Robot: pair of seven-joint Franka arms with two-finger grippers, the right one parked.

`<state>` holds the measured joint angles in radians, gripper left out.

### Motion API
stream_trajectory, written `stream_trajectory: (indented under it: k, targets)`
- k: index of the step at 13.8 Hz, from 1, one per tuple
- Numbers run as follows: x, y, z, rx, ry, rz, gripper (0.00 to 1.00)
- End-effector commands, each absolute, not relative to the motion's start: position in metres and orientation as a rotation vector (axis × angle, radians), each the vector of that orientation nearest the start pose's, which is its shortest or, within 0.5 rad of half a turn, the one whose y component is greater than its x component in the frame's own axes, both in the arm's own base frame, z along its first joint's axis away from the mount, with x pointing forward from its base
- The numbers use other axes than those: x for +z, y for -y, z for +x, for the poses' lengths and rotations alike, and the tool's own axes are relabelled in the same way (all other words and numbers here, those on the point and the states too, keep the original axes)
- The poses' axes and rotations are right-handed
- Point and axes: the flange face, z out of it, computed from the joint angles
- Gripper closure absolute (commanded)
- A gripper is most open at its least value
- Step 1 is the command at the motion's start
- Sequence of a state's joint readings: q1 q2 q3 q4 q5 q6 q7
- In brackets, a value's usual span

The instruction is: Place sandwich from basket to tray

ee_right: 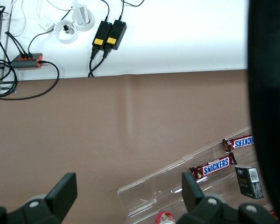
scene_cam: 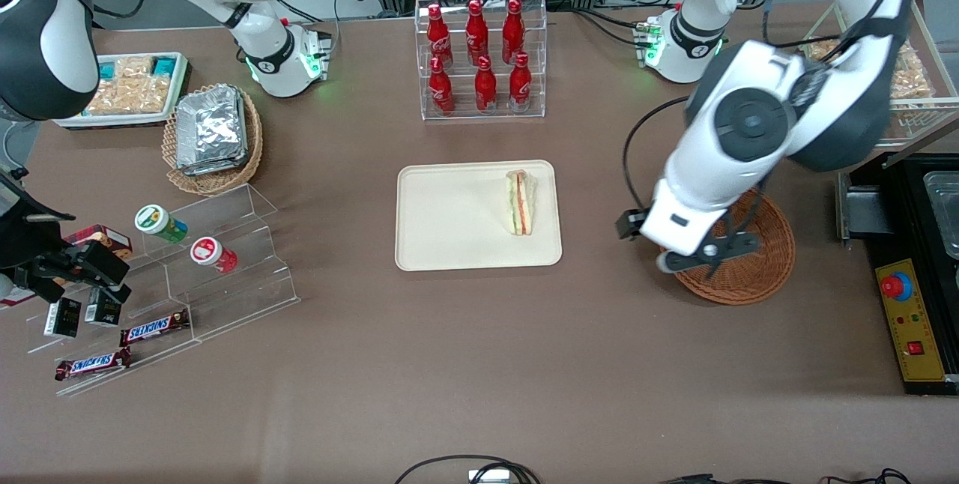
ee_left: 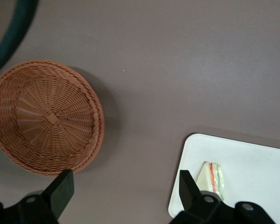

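Front view shows the sandwich (scene_cam: 521,201) lying on the tray (scene_cam: 449,237), toward the tray's edge nearest the working arm, its pink and green layers showing through clear wrap. In the left wrist view the sandwich (ee_left: 213,178) is partly covered by one finger (ee_left: 185,187). The basket (scene_cam: 757,274) sits well apart from the tray toward the working arm's end of the table — half hidden under the arm, and empty in the wrist view (ee_left: 46,116). The gripper (ee_left: 123,189) hangs above the table between basket and tray (ee_left: 252,163), fingers spread wide, holding nothing. Near the parked arm's end, two bars (scene_cam: 123,345) read "SNICKERS".
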<state>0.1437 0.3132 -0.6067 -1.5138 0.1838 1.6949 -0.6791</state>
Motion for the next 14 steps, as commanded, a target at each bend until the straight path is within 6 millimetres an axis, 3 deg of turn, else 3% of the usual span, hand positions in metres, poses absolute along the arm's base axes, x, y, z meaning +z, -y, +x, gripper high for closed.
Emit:
stream_trajectory:
  k: [1, 8, 10, 14]
  targets:
    - [0.537, 0.176, 0.587, 0.125, 0.244, -3.115, 0.01]
    - [0.592, 0.060, 0.563, 0.217, -0.074, -3.121, 0.01]
    - [0.606, 0.041, 0.553, 0.223, -0.126, -3.118, 0.01]
    - [0.622, 0.038, 0.544, 0.189, -0.195, -3.094, 0.01]
